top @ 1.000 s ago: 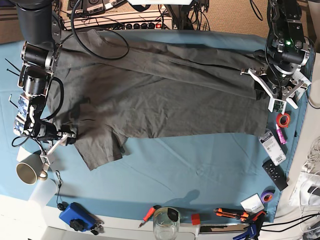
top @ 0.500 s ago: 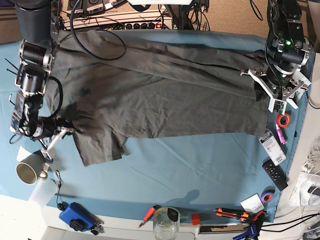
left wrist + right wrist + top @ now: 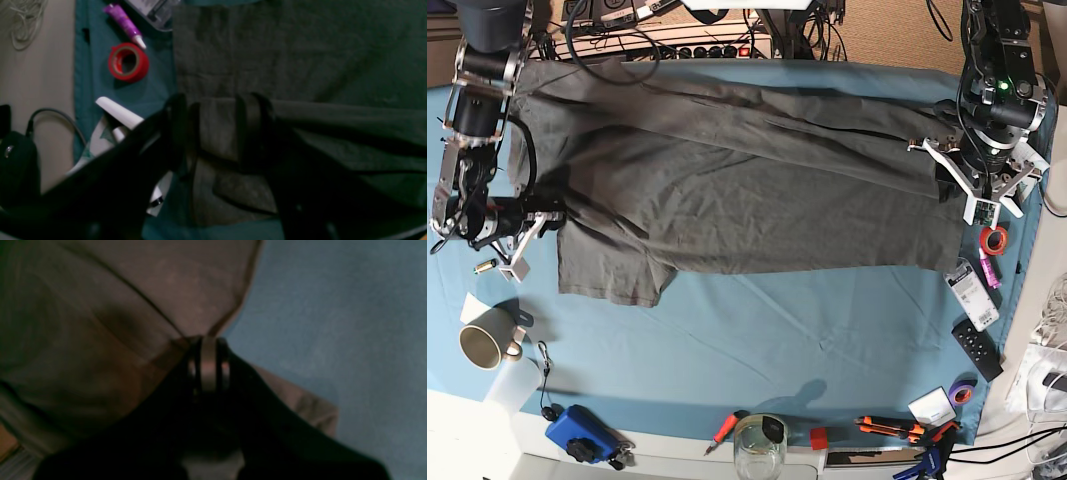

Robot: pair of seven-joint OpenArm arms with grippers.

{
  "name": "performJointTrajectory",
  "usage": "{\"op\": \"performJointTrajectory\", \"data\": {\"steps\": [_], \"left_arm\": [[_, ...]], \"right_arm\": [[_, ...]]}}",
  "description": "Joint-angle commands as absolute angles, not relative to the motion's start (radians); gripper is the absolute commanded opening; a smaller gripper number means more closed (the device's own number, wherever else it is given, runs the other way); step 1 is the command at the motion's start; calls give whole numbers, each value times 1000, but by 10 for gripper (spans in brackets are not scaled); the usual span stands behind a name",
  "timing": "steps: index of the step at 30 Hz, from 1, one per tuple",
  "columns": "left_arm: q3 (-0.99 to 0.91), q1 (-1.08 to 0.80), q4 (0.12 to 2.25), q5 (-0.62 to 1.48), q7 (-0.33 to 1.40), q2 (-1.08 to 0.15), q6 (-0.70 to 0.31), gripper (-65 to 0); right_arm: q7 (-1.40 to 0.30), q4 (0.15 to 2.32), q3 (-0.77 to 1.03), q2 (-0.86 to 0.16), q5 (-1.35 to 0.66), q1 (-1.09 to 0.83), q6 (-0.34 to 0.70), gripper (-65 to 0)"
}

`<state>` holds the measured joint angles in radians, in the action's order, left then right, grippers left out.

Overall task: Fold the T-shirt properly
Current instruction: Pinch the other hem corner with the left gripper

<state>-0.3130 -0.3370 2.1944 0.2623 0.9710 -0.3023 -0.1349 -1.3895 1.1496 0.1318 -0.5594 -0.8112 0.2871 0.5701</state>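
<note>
The dark grey T-shirt [image 3: 747,190] lies spread across the light blue tablecloth [image 3: 827,330], long side left to right. At the base view's left, my right gripper [image 3: 545,222] is shut on the edge of the shirt near its sleeve. The right wrist view shows the gripper [image 3: 208,363] pinched on the brownish cloth [image 3: 100,323], which rises taut from it. At the base view's right, my left gripper [image 3: 949,178] stands over the shirt's folded end. In the left wrist view, that gripper [image 3: 215,110] has its dark fingers apart, straddling a folded strip of the shirt [image 3: 300,50].
A red tape roll [image 3: 994,240], a purple tube [image 3: 125,20] and a remote [image 3: 977,348] lie along the right edge. A mug [image 3: 482,345] and a blue device [image 3: 582,435] sit at the front left. A glass jar [image 3: 759,445] and hand tools line the front edge.
My right gripper has shut on the shirt's sleeve edge and drawn it to the left and back, flattening the sleeve. The left arm has not moved.
</note>
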Motion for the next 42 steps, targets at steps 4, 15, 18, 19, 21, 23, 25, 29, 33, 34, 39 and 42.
{"op": "performJointTrajectory", "data": {"steps": [4, 15, 18, 19, 21, 23, 25, 29, 33, 34, 39, 42], "left_arm": [[-318, -332, 2212, 262, 949, -313, -132, -403], [-318, -332, 2212, 262, 942, -313, -131, -403], [-318, -333, 2212, 262, 942, -313, -132, -403], [-318, -333, 2212, 262, 942, -313, -131, -403], [-318, -332, 2212, 262, 942, -313, -132, -403], [-318, -333, 2212, 262, 942, -313, -132, -403], [-318, -333, 2212, 262, 942, -313, -132, -403], [-318, -332, 2212, 262, 942, -313, -131, -403], [-317, -332, 2212, 263, 942, -313, -131, -403], [-318, -332, 2212, 265, 942, -313, -131, -403], [-316, -332, 2212, 295, 900, -313, -131, -403], [-316, -318, 2206, 284, 871, -313, -112, -403]], "right_arm": [[-1383, 1311, 139, -582, -802, 233, 568, -650], [-1381, 1353, 139, -582, -751, 216, 569, -482], [-1388, 1353, 139, -582, -751, 216, 568, -420], [-1395, 1354, 139, -582, -752, 216, 566, -420], [-1396, 1356, 139, -582, -752, 220, 536, -420], [-1396, 1356, 150, -582, -751, 235, 530, -420], [-1396, 1356, 183, -582, -752, 260, 530, -420], [-1368, 1356, 294, -582, -786, 325, 532, -420], [-1258, 1328, 348, -581, -722, 363, 541, -420], [-1231, 1305, 347, -578, -702, 368, 538, -420], [-1111, 1187, 346, -559, -668, 368, 535, -420], [-1103, 1154, 346, -558, -661, 368, 535, -420]]}}
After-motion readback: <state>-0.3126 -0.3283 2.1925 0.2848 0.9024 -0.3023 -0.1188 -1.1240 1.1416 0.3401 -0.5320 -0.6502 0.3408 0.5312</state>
